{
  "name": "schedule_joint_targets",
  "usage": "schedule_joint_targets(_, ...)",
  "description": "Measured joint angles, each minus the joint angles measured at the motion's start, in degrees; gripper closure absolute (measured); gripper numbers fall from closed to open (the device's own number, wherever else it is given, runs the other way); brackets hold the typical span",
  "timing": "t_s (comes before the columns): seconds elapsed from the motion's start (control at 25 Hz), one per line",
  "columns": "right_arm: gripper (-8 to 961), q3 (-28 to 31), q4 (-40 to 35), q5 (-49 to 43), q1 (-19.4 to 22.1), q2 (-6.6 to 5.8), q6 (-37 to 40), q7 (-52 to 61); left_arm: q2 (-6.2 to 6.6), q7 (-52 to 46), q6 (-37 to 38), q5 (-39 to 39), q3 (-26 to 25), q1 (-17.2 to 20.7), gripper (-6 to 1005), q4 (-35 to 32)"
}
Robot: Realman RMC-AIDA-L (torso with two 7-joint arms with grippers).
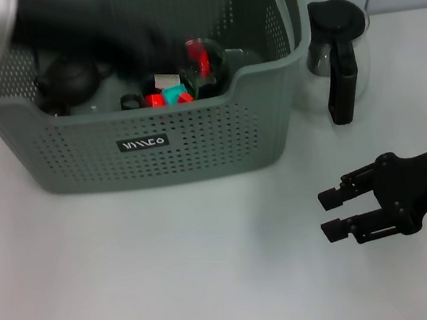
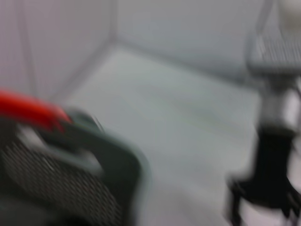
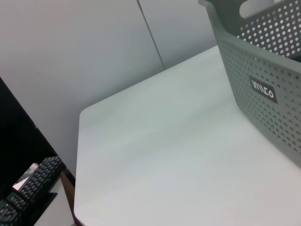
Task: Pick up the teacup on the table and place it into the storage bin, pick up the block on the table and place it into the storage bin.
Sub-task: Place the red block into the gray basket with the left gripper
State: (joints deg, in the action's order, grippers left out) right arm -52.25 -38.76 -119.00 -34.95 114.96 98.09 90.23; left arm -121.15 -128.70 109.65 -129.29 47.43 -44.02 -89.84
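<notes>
The storage bin [image 1: 195,143] is matt grey perforated plastic; the table [image 1: 151,282] looks smooth and matt; the coffee pot [image 1: 339,45] seems glossy glass.

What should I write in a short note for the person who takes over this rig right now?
Left arm: above the storage bin, blurred; its gripper shows only as a dark blur.
Right gripper: open, empty, low over the table in front of and to the right of the bin.
In the bin: dark teapot, red and teal blocks, other small items.
Glass jug stands right of the bin.
No teacup or block is visible on the table; confirm both are inside.
</notes>
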Motion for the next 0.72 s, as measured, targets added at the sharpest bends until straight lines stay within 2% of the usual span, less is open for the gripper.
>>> schedule_joint_targets(0.08, 390, -0.03, 0.0, 0.0, -0.09, 0.0, 0.0, 0.04, 0.27, -0.13, -7.43, 0.5, -0.85, -0.56, 798, 0.8)
schedule_joint_targets(0.2, 390, 0.02, 0.0, 0.0, -0.21, 0.0, -0.01, 0.04, 0.56, 0.03, -18.69, -0.41, 0.88, -1.53, 798, 4.75)
schedule_joint_targets(0.32, 391, 0.12, 0.0, 0.0, -0.35, 0.0, 0.0, 0.04, 1.77, 0.19, -26.63, -3.19, 4.34, -3.32, 798, 12.11)
schedule_joint_targets(0.4, 391, 0.21, 0.0, 0.0, -0.36, 0.0, 0.0, -0.07, 2.85, -0.14, -32.39, -7.11, 7.22, -5.47, 798, 19.42)
schedule_joint_targets(0.48, 391, 0.28, 0.0, 0.01, -0.38, 0.0, -0.01, -0.18, 3.19, -0.34, -35.53, -10.68, 8.57, -7.05, 799, 24.52)
schedule_joint_targets(0.52, 391, 0.28, 0.0, 0.01, -0.38, 0.0, 0.0, -0.19, 3.11, -0.83, -39.04, -15.54, 9.32, -8.81, 799, 29.14)
schedule_joint_targets(0.56, 391, 0.29, 0.0, 0.02, -0.38, 0.0, -0.01, -0.2, 3.11, -0.83, -39.04, -15.54, 9.32, -8.81, 799, 29.14)
schedule_joint_targets(0.72, 390, 0.3, 0.0, 0.02, -0.38, 0.07, 0.0, -0.21, 2.31, -1.65, -42.54, -23.35, 10.13, -11.01, 785, 33.85)
